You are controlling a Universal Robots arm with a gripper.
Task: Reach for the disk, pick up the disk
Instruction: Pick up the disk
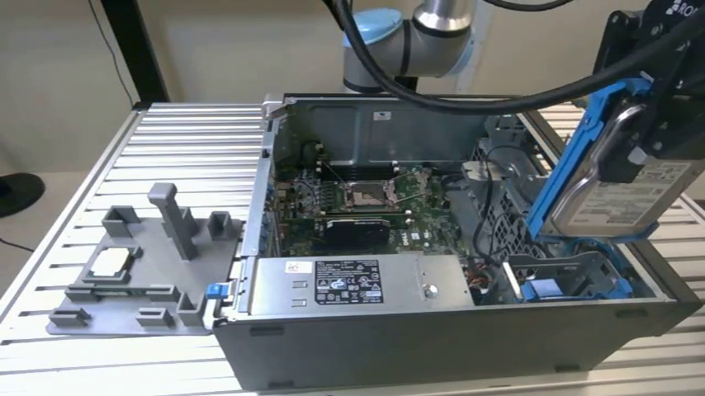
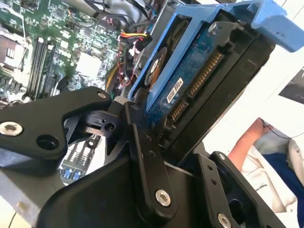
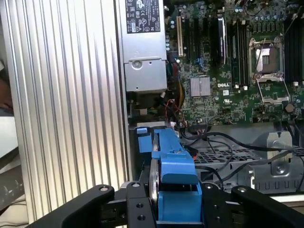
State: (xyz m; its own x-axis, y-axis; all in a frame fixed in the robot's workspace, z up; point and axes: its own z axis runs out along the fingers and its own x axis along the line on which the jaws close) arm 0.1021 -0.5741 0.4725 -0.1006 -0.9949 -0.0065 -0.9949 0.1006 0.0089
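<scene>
The disk (image 1: 612, 200), a silver drive with a white label in a blue bracket, hangs tilted above the right end of the open computer case (image 1: 441, 338) in the exterior view. My gripper (image 1: 645, 136) is shut on it from above, black fingers clamped on its two flat faces. In the second wrist view the disk's (image 2: 190, 80) blue circuit side and connector show between the fingers (image 2: 142, 137). The first wrist view shows the disk's (image 3: 175, 166) blue bracket edge held over the case's drive bay.
Inside the case lie the motherboard (image 1: 352, 198), a power supply (image 1: 352, 285) and a drive bay with a blue plastic part (image 1: 551, 289). A grey fixture (image 1: 132, 272) holding a small chip (image 1: 111, 262) stands on the slatted table (image 1: 177, 148). A person's sleeve (image 2: 266, 161) is nearby.
</scene>
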